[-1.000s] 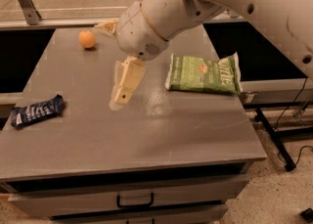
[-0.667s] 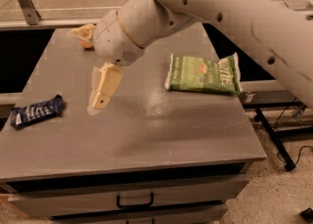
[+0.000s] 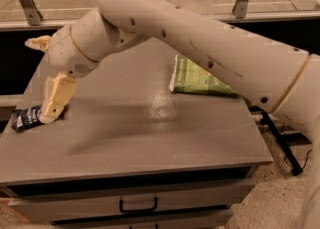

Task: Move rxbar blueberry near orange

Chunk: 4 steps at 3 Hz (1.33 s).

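The rxbar blueberry (image 3: 26, 118), a dark navy wrapper with white lettering, lies at the table's left edge. My gripper (image 3: 42, 79) is at the far left of the table, open, with its fingers spread wide. The lower finger (image 3: 56, 98) points down and its tip stands at the bar's right end. The upper finger (image 3: 38, 42) sticks out to the left higher up. The bar is not gripped. The orange is hidden behind my arm.
A green chip bag (image 3: 200, 79) lies at the right back of the grey table (image 3: 150, 133), partly behind my arm. Drawers with a black handle (image 3: 138, 206) are below the front edge. A glass barrier with metal posts runs behind the table.
My arm has swung left and down across the table, bringing the gripper from the middle to the bar at the left edge. The orange is now covered by the arm.
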{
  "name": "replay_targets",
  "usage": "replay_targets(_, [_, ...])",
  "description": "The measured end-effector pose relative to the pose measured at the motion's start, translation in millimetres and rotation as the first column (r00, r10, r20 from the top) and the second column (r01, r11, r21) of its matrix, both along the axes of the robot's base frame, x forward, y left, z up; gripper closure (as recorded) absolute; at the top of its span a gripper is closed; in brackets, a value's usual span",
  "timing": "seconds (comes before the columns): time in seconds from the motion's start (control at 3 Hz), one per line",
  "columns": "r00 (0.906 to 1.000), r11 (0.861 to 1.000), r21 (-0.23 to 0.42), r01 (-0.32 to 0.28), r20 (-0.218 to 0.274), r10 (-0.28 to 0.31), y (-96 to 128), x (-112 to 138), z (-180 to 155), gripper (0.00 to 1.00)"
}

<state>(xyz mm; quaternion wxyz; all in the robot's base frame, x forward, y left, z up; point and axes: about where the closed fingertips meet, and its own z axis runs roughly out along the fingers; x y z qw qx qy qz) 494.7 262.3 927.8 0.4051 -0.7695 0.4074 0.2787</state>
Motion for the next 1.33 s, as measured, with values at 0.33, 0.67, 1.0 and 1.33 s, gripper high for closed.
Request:
replay_targets(0.33, [0.9971, 0.999, -0.029, 0.029, -0.069, -0.031, 25, 4, -28, 0.0])
replay_targets(0.67, [0.9892, 0.995, -0.073, 0.065, -0.127, -0.074, 36, 4, -56, 0.0])
replay_targets(1.0, [0.9773, 0.985, -0.131, 0.114, -0.163, -0.135, 30, 9, -85, 0.0])
replay_targets(1.33, [0.9658, 0.972, -0.174, 0.158, -0.177, -0.189, 18, 19, -99, 0.18])
